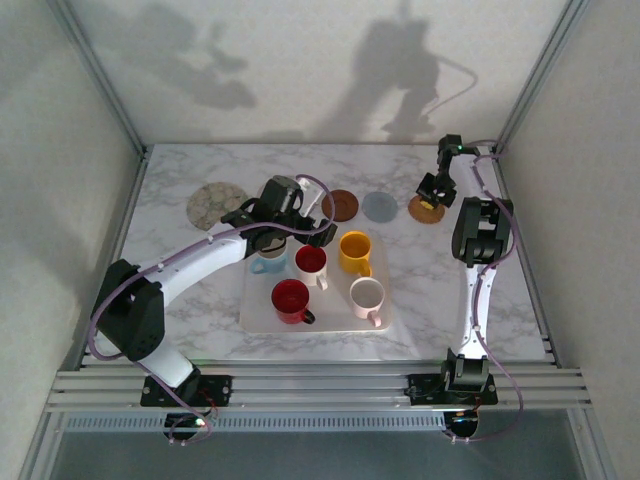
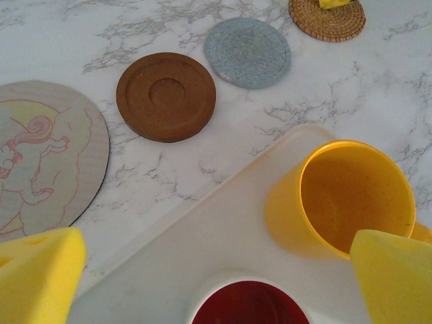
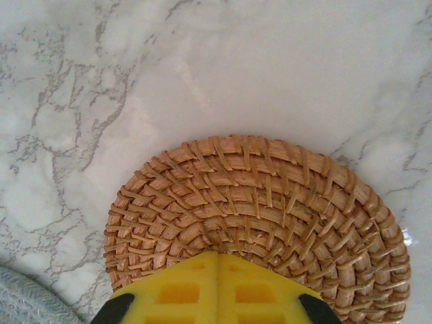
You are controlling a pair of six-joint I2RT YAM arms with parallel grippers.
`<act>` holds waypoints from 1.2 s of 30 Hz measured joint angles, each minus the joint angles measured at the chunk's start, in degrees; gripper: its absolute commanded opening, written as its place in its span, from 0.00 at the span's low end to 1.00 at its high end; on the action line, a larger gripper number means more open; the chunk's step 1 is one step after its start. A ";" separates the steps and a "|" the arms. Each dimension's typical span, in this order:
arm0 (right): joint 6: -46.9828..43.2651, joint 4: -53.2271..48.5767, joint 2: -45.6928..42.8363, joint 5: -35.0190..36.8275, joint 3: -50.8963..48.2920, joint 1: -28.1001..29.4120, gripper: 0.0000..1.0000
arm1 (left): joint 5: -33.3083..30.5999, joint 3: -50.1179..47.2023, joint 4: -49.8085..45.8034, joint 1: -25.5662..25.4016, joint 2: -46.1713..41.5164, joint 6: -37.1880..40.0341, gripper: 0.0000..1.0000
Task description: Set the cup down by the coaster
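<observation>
Left wrist: your left gripper is hanging wide open, empty; yellow cup is sitting at the far edge of the tray, just beside one finger. Right gripper is closed over the wicker coaster.

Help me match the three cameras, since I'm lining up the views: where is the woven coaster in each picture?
Top external: the woven coaster is at the right end of the coaster row, far right of the table.
Left wrist: top right, cut by the upper edge.
Right wrist: lower centre, just above the shut right fingers.
Shared landmark: the grey-blue coaster beside it.
</observation>
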 measured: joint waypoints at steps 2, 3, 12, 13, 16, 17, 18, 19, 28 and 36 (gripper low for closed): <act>0.00 0.04 0.02 -0.09 0.00 0.04 0.00 | 0.02 0.00 0.00 0.00 0.00 0.00 1.00; 0.00 0.04 0.07 -0.11 0.04 0.11 0.00 | 0.02 0.00 0.00 0.00 0.00 0.00 1.00; 0.00 0.15 0.26 -0.13 0.35 0.81 0.00 | 0.02 0.00 0.02 0.20 0.00 0.00 1.00; 0.00 0.20 0.26 -0.13 0.35 0.87 0.00 | 0.02 0.00 0.02 0.20 0.00 0.00 1.00; 0.00 0.24 0.26 -0.28 0.35 0.92 0.00 | 0.02 0.00 0.04 0.20 0.00 -0.02 1.00; 0.00 0.24 0.26 -0.31 0.35 0.92 0.00 | 0.02 0.00 0.04 0.20 0.00 -0.02 0.99; 0.00 0.26 0.26 -0.31 0.35 0.92 0.00 | 0.02 0.00 0.02 0.20 0.00 -0.02 1.00; -0.02 0.24 0.26 -0.33 0.35 0.92 0.00 | 0.02 0.00 0.02 0.20 0.00 -0.02 1.00; 0.00 0.31 0.33 -1.33 0.35 0.94 0.00 | 0.00 0.00 0.02 0.20 0.00 0.00 1.00; 0.00 0.33 0.33 -1.40 0.35 1.07 0.00 | 0.00 0.00 0.02 0.20 0.00 0.00 1.00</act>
